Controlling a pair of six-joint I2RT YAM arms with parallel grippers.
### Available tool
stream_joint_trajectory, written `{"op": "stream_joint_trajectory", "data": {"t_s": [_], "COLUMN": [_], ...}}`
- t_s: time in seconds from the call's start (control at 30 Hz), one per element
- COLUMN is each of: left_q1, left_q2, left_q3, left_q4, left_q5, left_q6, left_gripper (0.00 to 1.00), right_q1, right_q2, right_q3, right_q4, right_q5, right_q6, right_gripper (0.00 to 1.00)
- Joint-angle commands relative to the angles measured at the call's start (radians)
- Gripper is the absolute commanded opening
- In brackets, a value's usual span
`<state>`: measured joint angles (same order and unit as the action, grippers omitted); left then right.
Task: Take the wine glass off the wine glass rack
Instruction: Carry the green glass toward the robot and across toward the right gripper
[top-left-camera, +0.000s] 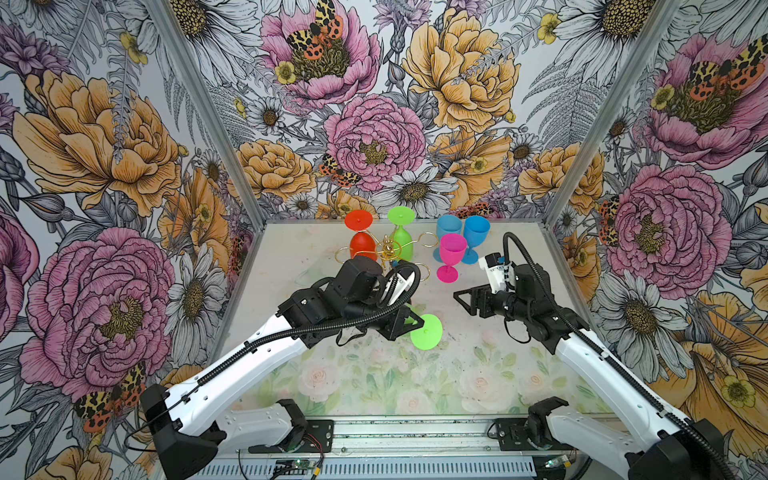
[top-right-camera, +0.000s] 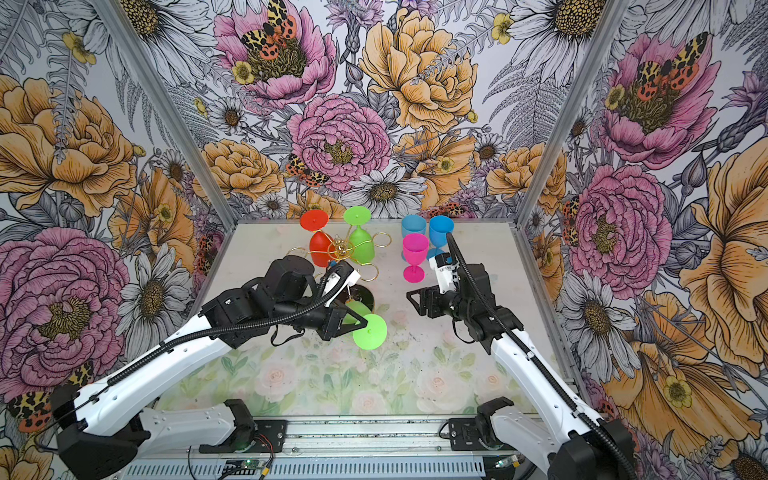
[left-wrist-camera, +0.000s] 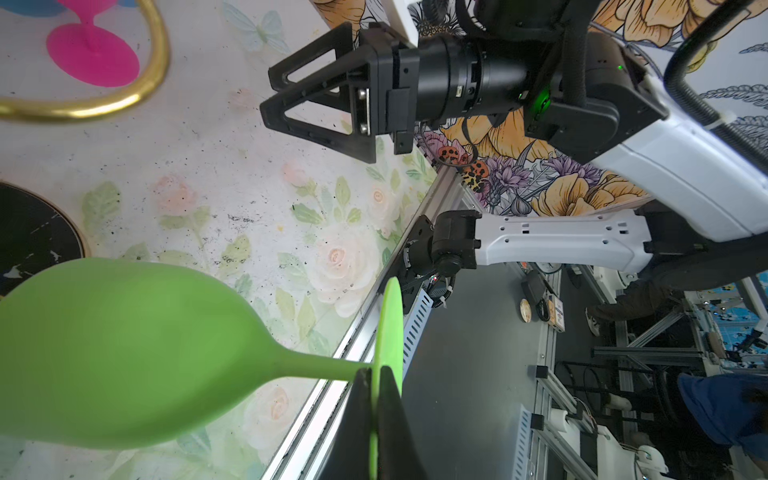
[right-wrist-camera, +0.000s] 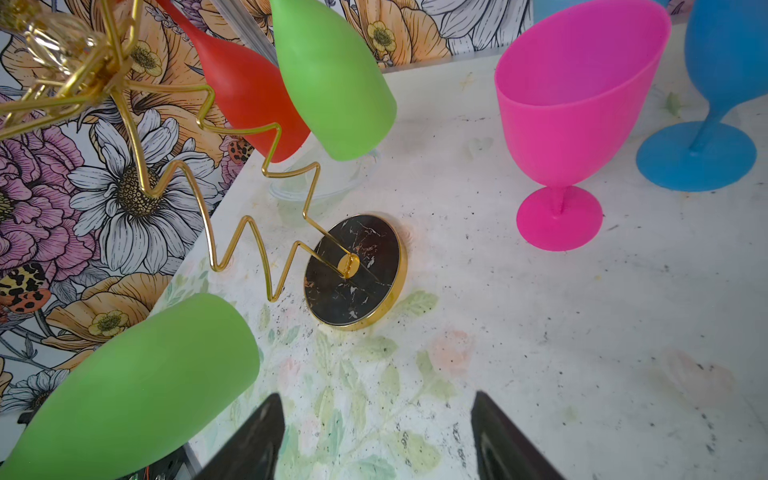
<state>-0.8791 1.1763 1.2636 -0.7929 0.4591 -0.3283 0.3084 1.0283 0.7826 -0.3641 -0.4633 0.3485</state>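
The gold wire wine glass rack (top-left-camera: 388, 249) (top-right-camera: 340, 248) stands at the back left on its round black base (right-wrist-camera: 353, 270) (top-right-camera: 362, 296). A red glass (top-left-camera: 362, 245) and a green glass (top-left-camera: 401, 243) hang upside down from it. My left gripper (left-wrist-camera: 376, 374) (top-left-camera: 409, 322) is shut on the thin foot disc (top-left-camera: 426, 331) of another green wine glass (left-wrist-camera: 124, 353) (right-wrist-camera: 137, 386). That glass is held sideways, clear of the rack, in front of its base. To the right, my right gripper (right-wrist-camera: 376, 399) (top-left-camera: 463, 303) stands open and holds nothing.
A pink glass (top-left-camera: 452, 253) and two blue glasses (top-left-camera: 449, 226) (top-left-camera: 476, 235) stand upright at the back right, close behind the right arm. One gold loop arm (left-wrist-camera: 137, 91) reaches out near the held glass. Flowered walls enclose three sides.
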Motion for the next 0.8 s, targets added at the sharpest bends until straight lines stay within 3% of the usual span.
{"op": "stream_joint_trajectory", "data": {"t_s": [0.0,0.77], "left_q1": [-0.025,-0.186], "left_q2": [0.004,-0.025], "left_q3": [0.033,-0.093], "left_q4": [0.015,0.145], "left_q5": [-0.081,-0.23], "left_q6": [0.12,0.532], "left_gripper": [0.0,0.0], "right_q1": [-0.006,-0.043], "right_q2": [0.011,0.099], "right_q3": [0.042,0.121], "right_q4": [-0.015,-0.019], "right_q5": [0.024,-0.004], "right_q6": [0.012,0.048], "right_gripper": [0.71,0.71]}}
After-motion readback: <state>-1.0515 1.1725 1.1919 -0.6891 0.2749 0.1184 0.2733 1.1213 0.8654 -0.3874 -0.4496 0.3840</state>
